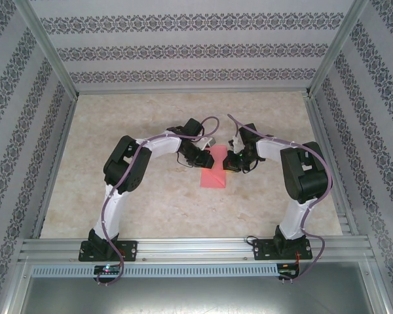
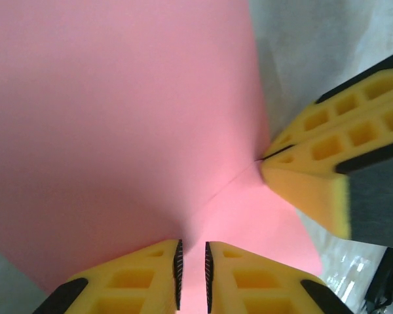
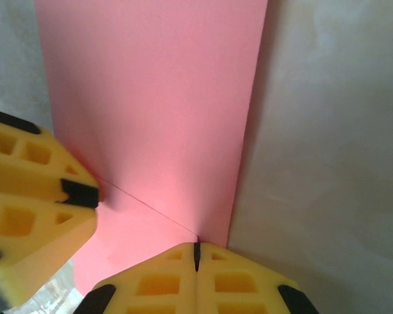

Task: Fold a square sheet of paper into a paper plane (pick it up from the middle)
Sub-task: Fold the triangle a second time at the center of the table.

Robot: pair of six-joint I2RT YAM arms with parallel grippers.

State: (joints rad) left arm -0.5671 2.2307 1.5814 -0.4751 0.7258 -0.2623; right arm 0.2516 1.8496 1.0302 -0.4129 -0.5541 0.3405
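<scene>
The square sheet of paper (image 1: 213, 174) is lying near the middle of the marble-patterned desk (image 1: 150, 124), hemmed in by the two arms; the left gripper (image 1: 200, 157) is crowding its far-left part and the right gripper (image 1: 233, 163) is pressing in at its right edge, so both sides are being blocked while the near edge is lying free.

In the left wrist view the left jaws are standing a narrow slit apart with pink showing in the slit; whether they are really nipping the paper I cannot tell. In the right wrist view the right jaws are clenched tight, their tips touching the sheet's right edge; whether paper is caught between them I cannot tell. A straight crease (image 2: 223, 196) is running across the paper from one set of tips to the other, and the sheet is bending along it.

Purple cables (image 1: 108, 203) are looping along both arms. Patterned walls (image 1: 183, 52) are closing the desk in on the left, right and far sides; an aluminium rail (image 1: 196, 247) is carrying the arm bases along the near edge. Bare desk is lying open far of the grippers and near of the paper, between the two bases.
</scene>
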